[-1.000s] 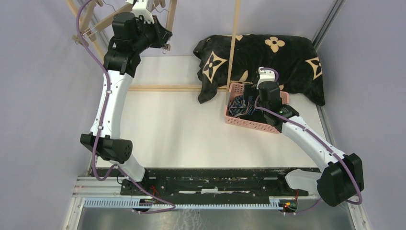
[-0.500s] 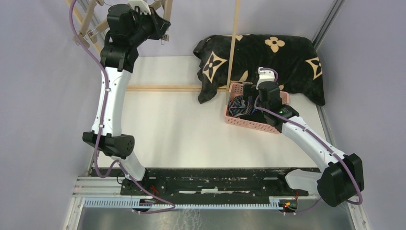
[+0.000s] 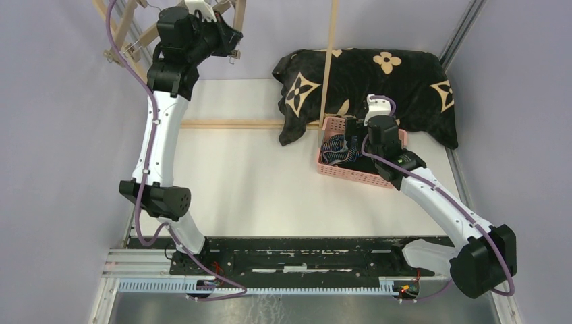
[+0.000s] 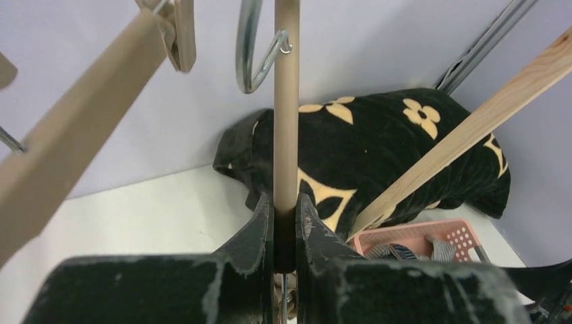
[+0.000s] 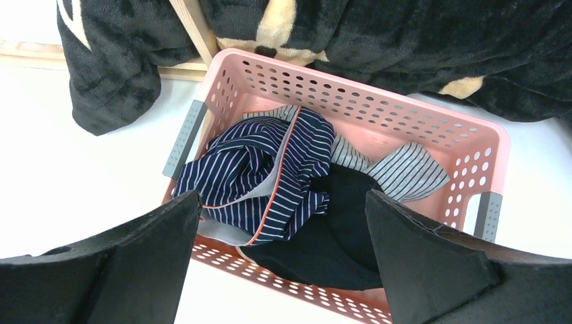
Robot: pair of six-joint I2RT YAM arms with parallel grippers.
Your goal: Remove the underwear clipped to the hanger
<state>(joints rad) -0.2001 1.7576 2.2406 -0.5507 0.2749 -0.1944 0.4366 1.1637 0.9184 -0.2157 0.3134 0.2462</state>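
- The underwear lies in the pink basket [image 5: 378, 101]. Only the right wrist view tells its three pieces apart: a navy striped boxer [image 5: 270, 175] on top at the left, a grey-white striped boxer [image 5: 405, 169] by the far wall, and a black boxer [image 5: 337, 236] at the near side.
- The top view shows only a dark heap in the basket, which stands on the desk [image 3: 236, 175] just beside one black flowered blanket [image 3: 405, 74].
- The right arm reaches forward with a bent elbow. The right end effector [image 5: 278, 202] is released, its jaws spread wide above the basket and holding nothing.
- The left arm stretches up to the far-left corner. The left end effector [image 4: 284, 216] is clenched around a tan hanger bar [image 4: 286, 101]. Only the left wrist view shows this grip, with one metal hook [image 4: 251, 47] beside the bar.
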